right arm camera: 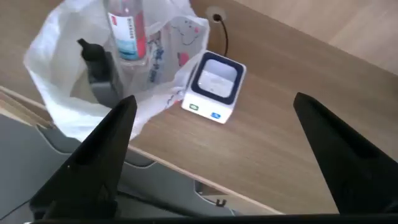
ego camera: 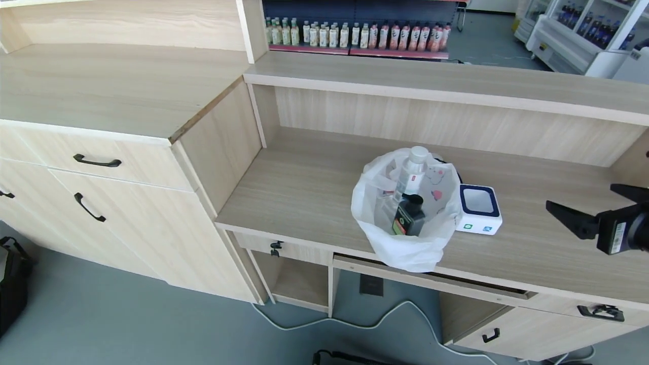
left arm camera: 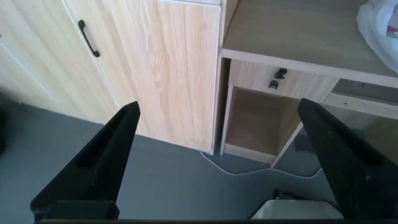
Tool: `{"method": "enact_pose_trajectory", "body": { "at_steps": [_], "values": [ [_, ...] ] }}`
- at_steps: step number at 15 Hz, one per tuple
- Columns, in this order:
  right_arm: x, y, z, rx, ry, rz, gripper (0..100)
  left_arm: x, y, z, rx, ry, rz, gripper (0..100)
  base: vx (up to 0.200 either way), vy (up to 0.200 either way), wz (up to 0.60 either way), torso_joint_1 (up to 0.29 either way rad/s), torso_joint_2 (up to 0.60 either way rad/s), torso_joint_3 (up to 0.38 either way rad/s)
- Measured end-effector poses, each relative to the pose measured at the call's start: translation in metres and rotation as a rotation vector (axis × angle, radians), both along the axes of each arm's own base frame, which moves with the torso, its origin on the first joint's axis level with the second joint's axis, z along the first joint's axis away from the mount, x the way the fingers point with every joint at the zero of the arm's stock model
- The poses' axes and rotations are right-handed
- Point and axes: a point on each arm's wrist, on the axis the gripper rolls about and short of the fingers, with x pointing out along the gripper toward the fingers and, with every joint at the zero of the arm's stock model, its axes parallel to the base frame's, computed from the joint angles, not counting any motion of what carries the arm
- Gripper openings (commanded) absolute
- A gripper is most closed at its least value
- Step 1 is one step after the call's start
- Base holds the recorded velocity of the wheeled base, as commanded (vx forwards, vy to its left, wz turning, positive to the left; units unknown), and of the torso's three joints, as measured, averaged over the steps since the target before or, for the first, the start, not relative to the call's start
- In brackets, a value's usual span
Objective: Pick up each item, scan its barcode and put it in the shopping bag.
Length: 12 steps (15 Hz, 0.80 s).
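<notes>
Right gripper [ego camera: 580, 196] spread, empty | scanner [ego camera: 479, 208] just beyond it, shopping bag [ego camera: 405, 253] past that, bottles [ego camera: 413, 170] inside | judged: withdraw without snagging bag rim.

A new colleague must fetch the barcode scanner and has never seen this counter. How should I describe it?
On the low wooden counter, a white shopping bag stands near the front edge. The scanner sits just right of the bag. It is the only box there: small, white, with a dark blue frame on top.
</notes>
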Motion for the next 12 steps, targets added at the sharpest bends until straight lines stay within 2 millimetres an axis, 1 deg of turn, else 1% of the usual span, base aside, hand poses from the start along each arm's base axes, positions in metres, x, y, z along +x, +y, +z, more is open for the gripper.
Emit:
{"method": "enact_pose_trajectory", "body": {
  "at_steps": [1, 3, 6, 8, 12],
  "values": [
    [-0.009, -0.006, 0.005, -0.002, -0.025, -0.039, 100, 0.000, 0.000, 0.000, 0.000, 0.000, 0.000, 100, 0.000, 0.000, -0.60, -0.212, 0.35, 0.168],
    [-0.021, -0.013, 0.012, 0.038, -0.068, -0.087, 100, 0.000, 0.000, 0.000, 0.000, 0.001, 0.000, 100, 0.000, 0.000, 0.00, -0.095, 0.18, 0.083],
    [-0.031, -0.015, 0.015, 0.150, -0.105, -0.113, 100, 0.000, 0.000, 0.000, 0.000, 0.001, 0.000, 100, 0.000, 0.000, 0.00, 0.000, 0.00, 0.000],
    [-0.044, -0.016, 0.004, 0.182, -0.094, -0.167, 100, 0.000, 0.000, 0.000, 0.000, 0.000, 0.000, 100, 0.000, 0.000, 0.00, 0.000, 0.00, 0.000],
    [-0.089, -0.013, -0.044, 0.184, -0.034, -0.249, 100, 0.000, 0.000, 0.000, 0.000, 0.000, 0.000, 100, 0.000, 0.000, 0.00, 0.000, 0.00, 0.000]
  ]
}}
